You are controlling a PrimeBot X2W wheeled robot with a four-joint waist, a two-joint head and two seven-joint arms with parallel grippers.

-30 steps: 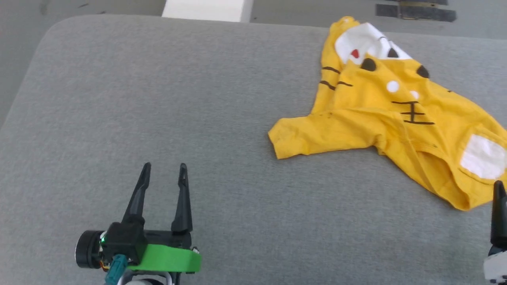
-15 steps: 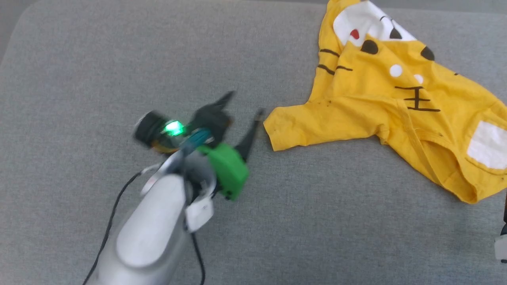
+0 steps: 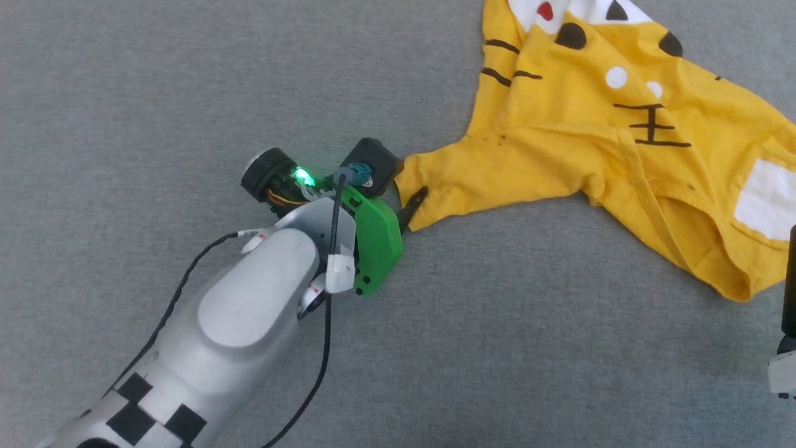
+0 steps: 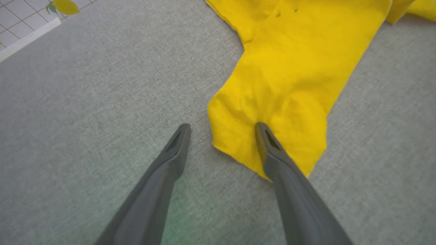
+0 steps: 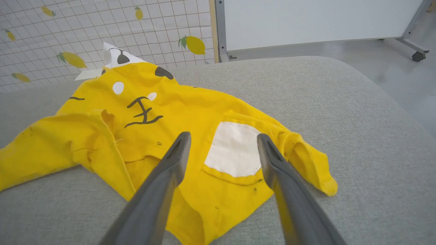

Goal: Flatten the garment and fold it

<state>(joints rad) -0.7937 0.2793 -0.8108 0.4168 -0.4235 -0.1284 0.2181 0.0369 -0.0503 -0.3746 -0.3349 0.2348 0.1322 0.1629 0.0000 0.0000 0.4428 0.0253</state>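
The garment [image 3: 597, 149], a mustard-yellow T-shirt with black stripes and white patches, lies crumpled on the grey surface at the upper right of the head view. One sleeve sticks out to the left. My left gripper [image 3: 407, 183] is open at that sleeve's end. In the left wrist view the gripper [image 4: 221, 126] straddles the edge of the sleeve [image 4: 272, 102], one finger on the cloth and the other on bare grey. My right gripper [image 5: 222, 136] hangs open above the garment's near hem, over a white patch [image 5: 235, 149]. One of its fingers [image 3: 790, 280] shows at the head view's right edge.
The grey padded surface [image 3: 186, 93] spreads wide to the left of and in front of the garment. In the right wrist view its rounded far edge [image 5: 340, 64] drops to the floor. Beyond stand a lemon-patterned tiled wall [image 5: 68, 34] and a white panel on casters [image 5: 323, 20].
My left arm has reached forward and to the right, from the near left up to the sleeve's end. The head camera has tilted down. The right gripper holds its place.
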